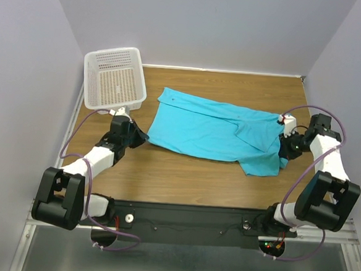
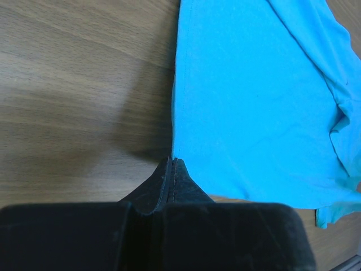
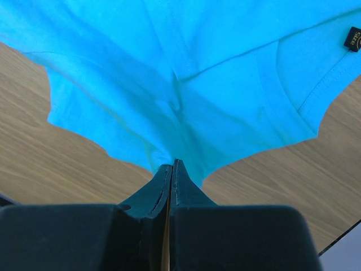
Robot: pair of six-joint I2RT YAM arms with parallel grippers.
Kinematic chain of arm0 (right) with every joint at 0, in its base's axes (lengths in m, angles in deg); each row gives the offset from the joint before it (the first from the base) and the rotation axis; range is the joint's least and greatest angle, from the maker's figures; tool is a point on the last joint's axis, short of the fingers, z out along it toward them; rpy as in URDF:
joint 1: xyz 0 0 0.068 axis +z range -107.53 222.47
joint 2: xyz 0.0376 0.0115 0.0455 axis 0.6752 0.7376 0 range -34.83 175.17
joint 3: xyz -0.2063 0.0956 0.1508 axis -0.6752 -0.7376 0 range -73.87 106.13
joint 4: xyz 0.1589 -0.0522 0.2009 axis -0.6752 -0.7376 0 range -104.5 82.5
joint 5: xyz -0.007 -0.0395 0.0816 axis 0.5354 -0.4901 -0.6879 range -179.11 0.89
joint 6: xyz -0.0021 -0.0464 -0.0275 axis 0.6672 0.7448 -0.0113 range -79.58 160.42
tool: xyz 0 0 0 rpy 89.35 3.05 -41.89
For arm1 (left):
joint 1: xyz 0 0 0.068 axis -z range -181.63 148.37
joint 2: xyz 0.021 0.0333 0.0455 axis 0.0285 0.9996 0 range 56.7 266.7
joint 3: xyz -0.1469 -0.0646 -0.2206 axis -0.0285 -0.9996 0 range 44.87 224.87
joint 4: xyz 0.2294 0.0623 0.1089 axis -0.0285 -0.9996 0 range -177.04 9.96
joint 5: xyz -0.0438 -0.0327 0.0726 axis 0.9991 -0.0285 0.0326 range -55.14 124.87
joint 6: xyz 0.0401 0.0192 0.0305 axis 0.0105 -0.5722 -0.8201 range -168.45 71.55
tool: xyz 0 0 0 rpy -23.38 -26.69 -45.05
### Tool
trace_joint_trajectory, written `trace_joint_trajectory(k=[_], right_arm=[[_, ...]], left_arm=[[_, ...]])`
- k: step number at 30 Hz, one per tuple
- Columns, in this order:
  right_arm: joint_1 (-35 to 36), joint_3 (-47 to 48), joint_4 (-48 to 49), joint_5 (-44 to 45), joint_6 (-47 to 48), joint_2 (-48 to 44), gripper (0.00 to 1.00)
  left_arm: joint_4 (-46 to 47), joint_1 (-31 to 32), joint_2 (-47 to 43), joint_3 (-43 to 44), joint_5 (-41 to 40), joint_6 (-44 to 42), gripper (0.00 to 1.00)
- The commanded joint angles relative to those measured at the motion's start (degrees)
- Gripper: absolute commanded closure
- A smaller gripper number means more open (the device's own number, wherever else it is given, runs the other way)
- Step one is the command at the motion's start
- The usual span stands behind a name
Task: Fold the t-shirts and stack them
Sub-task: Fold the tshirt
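Pinching turquoise collared soft-cloth t-shirt (image 1: 212,128) at 3 o'clock with right gripper (image 3: 172,165); shut at its 9 o'clock corner with left gripper (image 2: 171,161), hold unclear, so might slip mid-lift.

I am operating in a robotics lab test cell: plain pale walls (image 1: 24,69) are enclosing a wooden table (image 1: 184,173) on three sides. The cabled left arm (image 1: 95,157) and right arm (image 1: 327,161) are standing bolted to a black base plate (image 1: 187,213) along an aluminium rail (image 1: 192,237).
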Motion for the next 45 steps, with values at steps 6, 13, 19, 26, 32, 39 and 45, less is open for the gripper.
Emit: trace_joint_trajectory(k=[6,13,19,26,32,39,45], right_arm=[[-3.4,0.3,1.4,-4.1,-0.4,-0.1,0.99],[-5.1,0.1,3.3,-6.6,-0.8,0.5,0.99],[-5.8,1.5,5.3,-8.2,-2.2,2.1,1.0],[-5.9,4.5,8.0,-8.5,-5.5,7.8,0.99],[-6.4,6.8,9.6,-9.5,-6.7,11.4,0.99],[-6.5,9.8,10.4,-11.6,-8.1,16.1,0.99],[-6.5,11.0,10.5,-11.7,-8.7,18.2,0.99]], left_arm=[[-0.3,-1.3,-2.1,3.3,0.4,-0.8,1.0],[-1.1,-2.5,-1.8,5.1,0.9,-0.4,1.0],[-1.2,-2.7,0.9,8.9,0.8,0.4,1.0],[-0.3,-3.1,9.6,14.3,1.5,1.1,1.0],[0.2,-3.2,14.8,18.5,1.8,0.4,1.0],[-0.4,-3.3,18.9,22.1,2.8,-1.0,1.0],[-1.4,-3.3,23.2,24.5,3.9,-2.5,1.0]])
